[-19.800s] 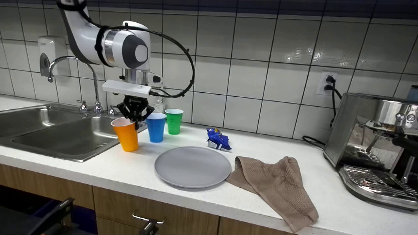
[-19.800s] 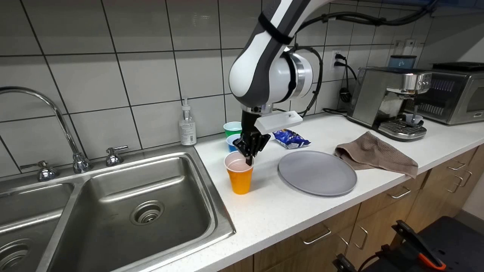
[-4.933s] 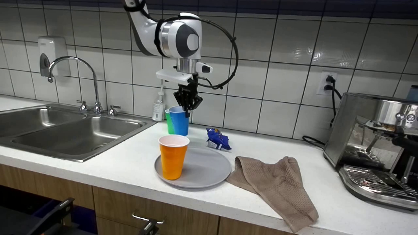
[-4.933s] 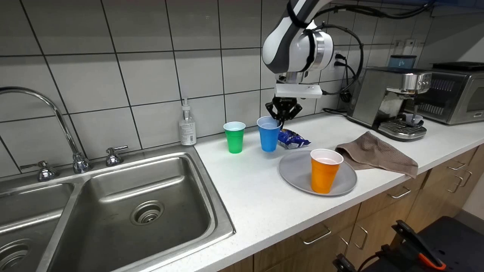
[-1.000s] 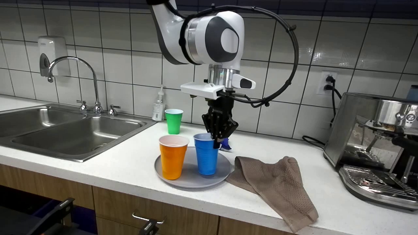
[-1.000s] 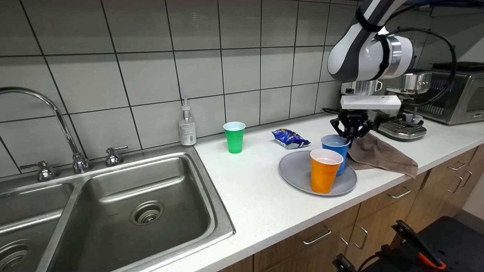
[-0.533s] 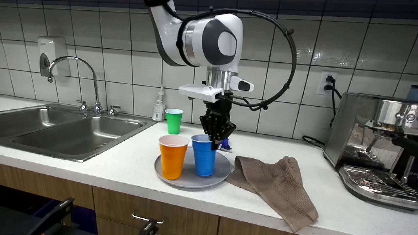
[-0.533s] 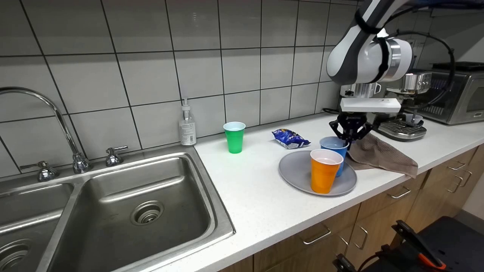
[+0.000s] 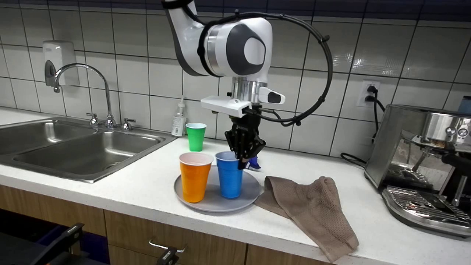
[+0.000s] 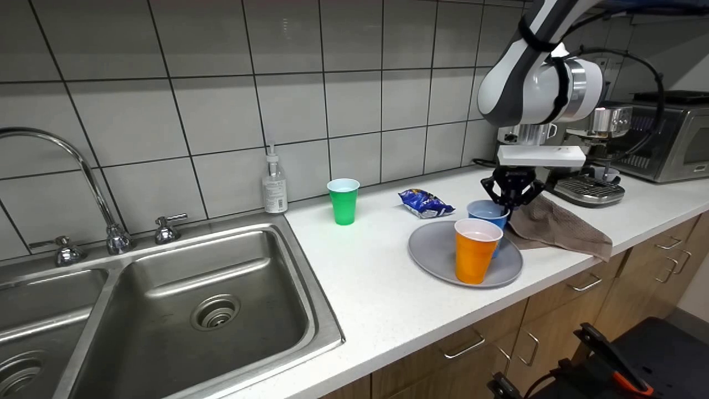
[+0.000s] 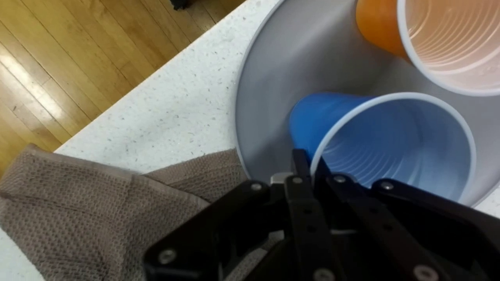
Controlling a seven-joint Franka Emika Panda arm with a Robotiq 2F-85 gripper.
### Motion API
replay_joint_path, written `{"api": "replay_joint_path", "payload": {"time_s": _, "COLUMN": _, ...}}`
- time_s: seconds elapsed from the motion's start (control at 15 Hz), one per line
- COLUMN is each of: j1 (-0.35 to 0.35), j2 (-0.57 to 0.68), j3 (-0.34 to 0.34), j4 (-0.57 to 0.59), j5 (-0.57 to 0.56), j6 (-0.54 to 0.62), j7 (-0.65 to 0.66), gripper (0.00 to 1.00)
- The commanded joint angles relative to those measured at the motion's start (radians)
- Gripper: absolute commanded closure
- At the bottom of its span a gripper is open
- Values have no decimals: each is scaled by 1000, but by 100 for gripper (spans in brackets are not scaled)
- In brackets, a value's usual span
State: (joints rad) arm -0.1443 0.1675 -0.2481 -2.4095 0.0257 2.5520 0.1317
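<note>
The gripper, pinched tight on the rim of the blue cup on or just above the grey plate, should let go only with the cup's base flat on it.

The arm bends down above the tabletop, inward of its front edge. The hand points downward, its 2 black fingers pressed close together in a narrow pinch.
</note>
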Motion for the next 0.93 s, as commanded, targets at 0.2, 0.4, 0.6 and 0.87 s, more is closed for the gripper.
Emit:
{"api": "replay_joint_path", "payload": {"time_s": 0.2, "j1": -23, "j2": 7, "j3": 18, "j4": -12, "j5": 8, "j6": 50, "j7": -37, "gripper": 99}}
{"api": "replay_joint_path", "payload": {"time_s": 0.4, "j1": -24, "j2": 2, "j3": 19, "j4": -12, "j5": 13, "j6": 43, "j7": -43, "gripper": 63}}
{"api": "replay_joint_path", "payload": {"time_s": 0.6, "j1": -23, "j2": -7, "j3": 18, "j4": -16, "j5": 10, "j6": 54, "j7": -42, "gripper": 40}}
{"api": "replay_joint_path", "payload": {"time_s": 0.87, "j1": -18, "j2": -21, "j3": 16, "j4": -13, "j5": -1, "j6": 61, "j7": -30, "gripper": 9}}
